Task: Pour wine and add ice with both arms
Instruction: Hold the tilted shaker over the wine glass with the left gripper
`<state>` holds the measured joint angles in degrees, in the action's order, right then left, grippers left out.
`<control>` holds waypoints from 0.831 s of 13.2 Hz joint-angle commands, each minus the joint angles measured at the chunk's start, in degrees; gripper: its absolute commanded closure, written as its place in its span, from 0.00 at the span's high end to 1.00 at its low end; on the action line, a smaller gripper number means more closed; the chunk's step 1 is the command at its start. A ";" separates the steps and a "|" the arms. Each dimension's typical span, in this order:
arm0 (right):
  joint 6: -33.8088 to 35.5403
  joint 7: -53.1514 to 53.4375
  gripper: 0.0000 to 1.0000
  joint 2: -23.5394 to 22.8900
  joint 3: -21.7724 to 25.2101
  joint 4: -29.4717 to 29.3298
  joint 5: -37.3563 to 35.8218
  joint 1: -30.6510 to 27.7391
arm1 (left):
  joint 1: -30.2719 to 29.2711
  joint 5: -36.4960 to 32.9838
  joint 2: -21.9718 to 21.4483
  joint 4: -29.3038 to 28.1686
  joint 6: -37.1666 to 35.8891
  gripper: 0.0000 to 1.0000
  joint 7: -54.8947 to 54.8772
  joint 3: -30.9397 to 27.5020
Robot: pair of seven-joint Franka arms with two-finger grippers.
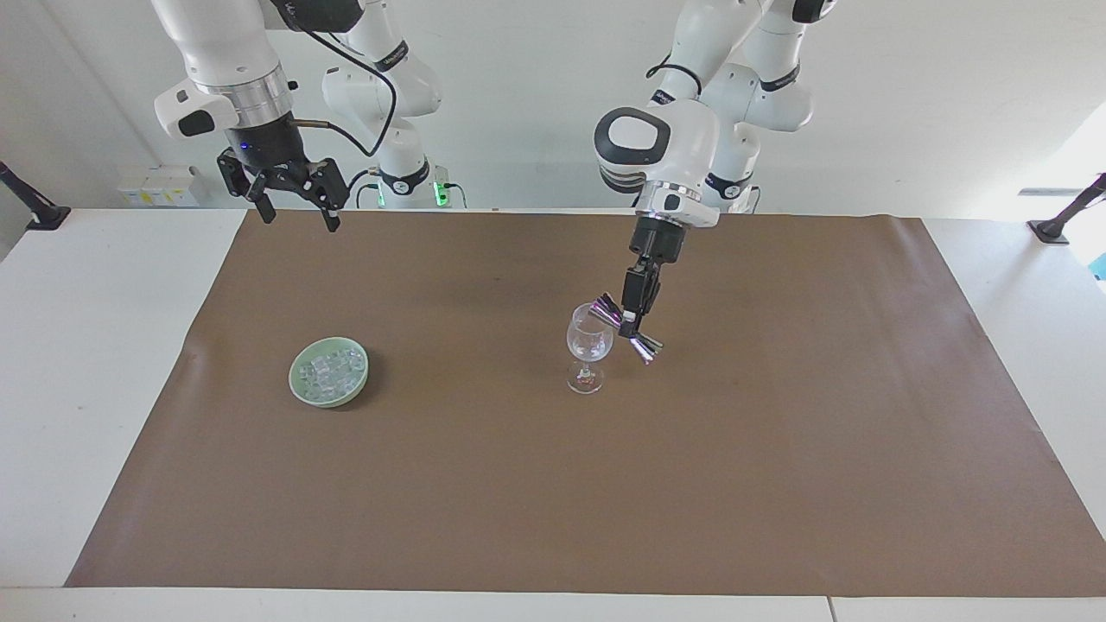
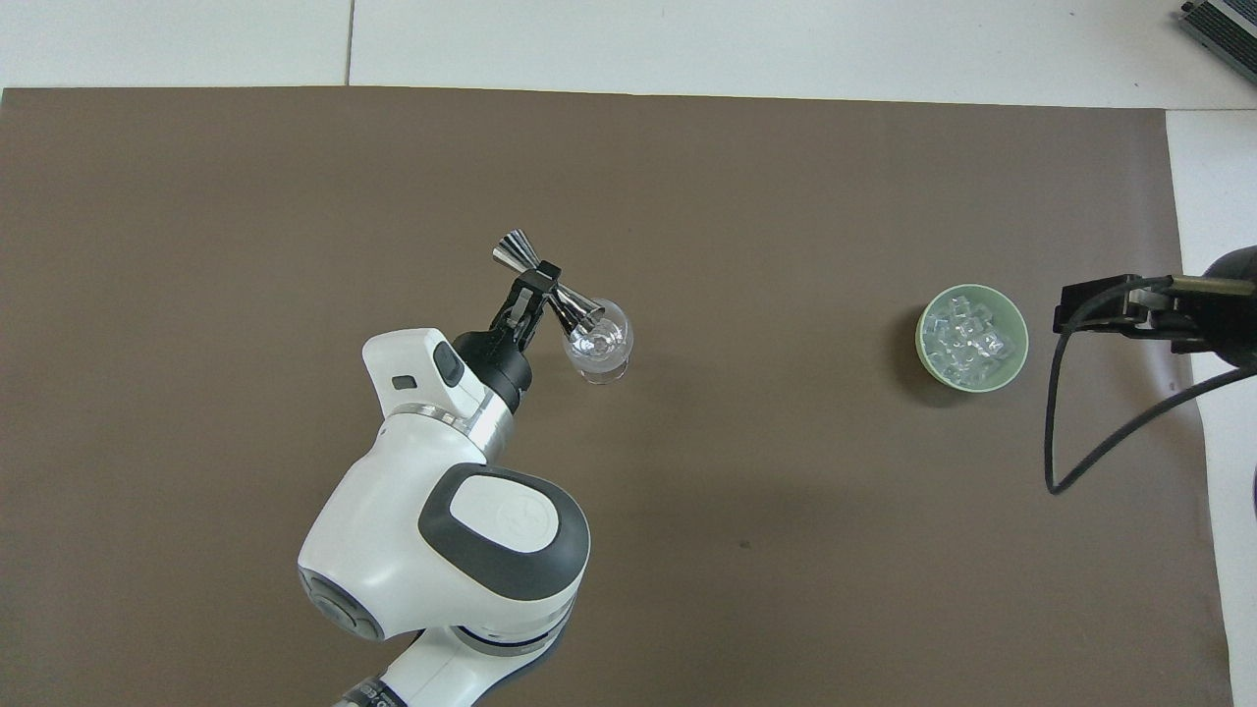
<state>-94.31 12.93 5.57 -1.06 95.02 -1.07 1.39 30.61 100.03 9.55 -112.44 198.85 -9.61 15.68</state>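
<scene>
A clear stemmed wine glass (image 1: pixel 589 349) (image 2: pixel 600 346) stands upright mid-mat. My left gripper (image 1: pixel 632 326) (image 2: pixel 542 278) is shut on the waist of a shiny double-ended metal jigger (image 1: pixel 628 329) (image 2: pixel 548 284), tilted with one mouth at the glass rim. A pale green bowl (image 1: pixel 329 372) (image 2: pixel 972 337) holding several clear ice cubes (image 1: pixel 331 367) (image 2: pixel 967 336) sits toward the right arm's end of the table. My right gripper (image 1: pixel 295 207) hangs open high over the mat's edge by its base and waits; only part of it shows in the overhead view.
A brown mat (image 1: pixel 553 484) (image 2: pixel 295 177) covers most of the white table (image 1: pixel 78 363). A black cable (image 2: pixel 1065 432) loops from the right wrist. Black clamps (image 1: pixel 34 207) stand at the table's ends near the robots.
</scene>
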 commanded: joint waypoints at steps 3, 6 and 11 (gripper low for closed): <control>-1.50 -1.41 1.00 1.63 -0.09 2.10 0.89 -0.25 | 1.12 -0.45 0.82 1.35 1.02 0.00 -0.59 -0.65; -1.49 -1.41 1.00 1.63 -0.09 2.10 0.89 -0.25 | 1.12 -0.45 0.82 1.35 1.02 0.00 -0.76 -0.65; -1.49 -1.33 1.00 1.63 -0.09 2.10 0.89 -0.25 | 1.12 -0.45 0.82 1.53 1.10 0.00 -1.56 -0.65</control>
<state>-94.33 12.93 5.57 -1.06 95.04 -1.07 1.39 30.69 100.03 9.55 -112.33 198.85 -10.35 15.68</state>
